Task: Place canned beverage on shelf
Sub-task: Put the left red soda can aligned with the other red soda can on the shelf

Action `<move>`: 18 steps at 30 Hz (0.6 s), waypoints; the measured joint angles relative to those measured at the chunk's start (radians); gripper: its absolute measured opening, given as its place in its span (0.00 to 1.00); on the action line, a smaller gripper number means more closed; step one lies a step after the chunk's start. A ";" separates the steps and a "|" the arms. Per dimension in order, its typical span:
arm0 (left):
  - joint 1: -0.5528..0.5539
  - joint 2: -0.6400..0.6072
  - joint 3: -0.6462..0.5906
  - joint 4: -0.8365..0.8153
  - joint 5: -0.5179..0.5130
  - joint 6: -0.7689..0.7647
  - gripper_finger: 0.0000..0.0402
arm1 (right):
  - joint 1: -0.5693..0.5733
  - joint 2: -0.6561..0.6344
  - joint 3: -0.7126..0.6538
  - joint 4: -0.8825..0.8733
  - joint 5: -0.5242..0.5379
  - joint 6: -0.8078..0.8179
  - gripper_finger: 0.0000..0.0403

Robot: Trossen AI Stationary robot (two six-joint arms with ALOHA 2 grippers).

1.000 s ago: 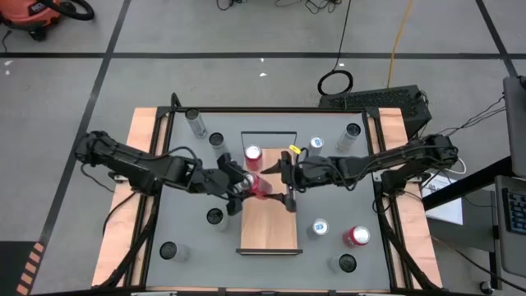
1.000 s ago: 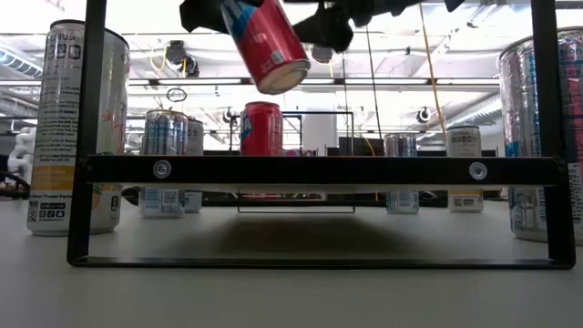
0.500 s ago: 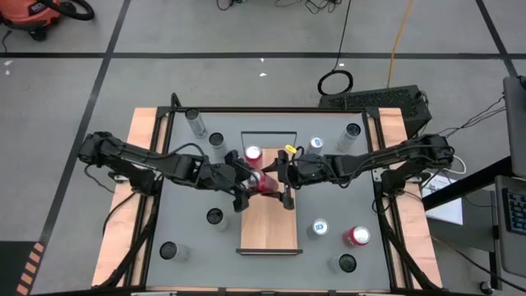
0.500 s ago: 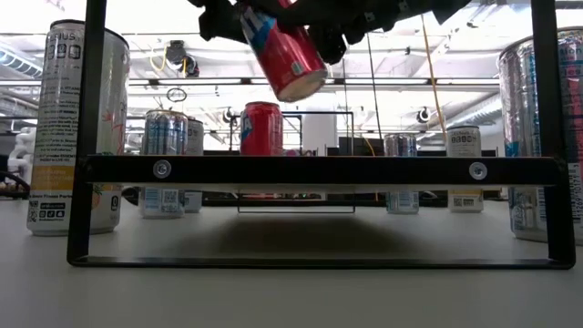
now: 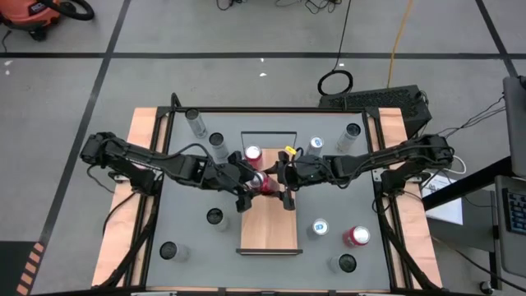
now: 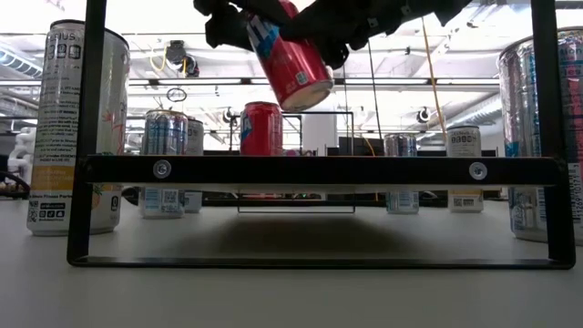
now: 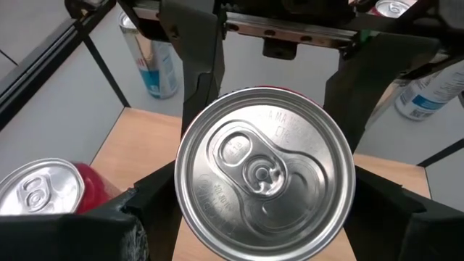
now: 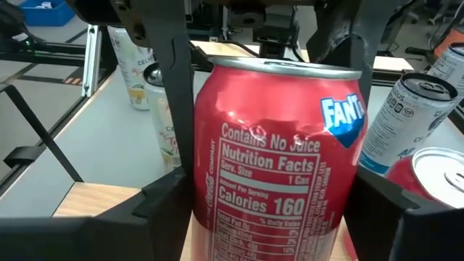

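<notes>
High view, left to right: my left gripper (image 5: 246, 182) clasped the red can (image 5: 265, 182) by its body, and my right gripper (image 5: 279, 179) bracketed that can from the other side, grip not yet certain. The can hung tilted above the shelf (image 5: 269, 222), near the standing can (image 5: 252, 154). Judged midway: handover under way; setting the can down remained.

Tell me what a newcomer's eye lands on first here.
A tilted red can hangs in the air above the shelf, with the left pincer and the right pincer meeting at it from either side. A second red can stands upright on the shelf's far end.
</notes>
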 joint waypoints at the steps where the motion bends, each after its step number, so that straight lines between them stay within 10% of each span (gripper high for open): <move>1: 0.000 0.000 0.000 0.000 -0.002 0.001 0.72 | 0.000 0.000 0.000 0.002 0.000 -0.001 0.64; 18: -0.004 -0.010 0.004 0.090 0.004 0.007 0.97 | 0.001 -0.022 -0.002 -0.072 -0.007 -0.016 0.63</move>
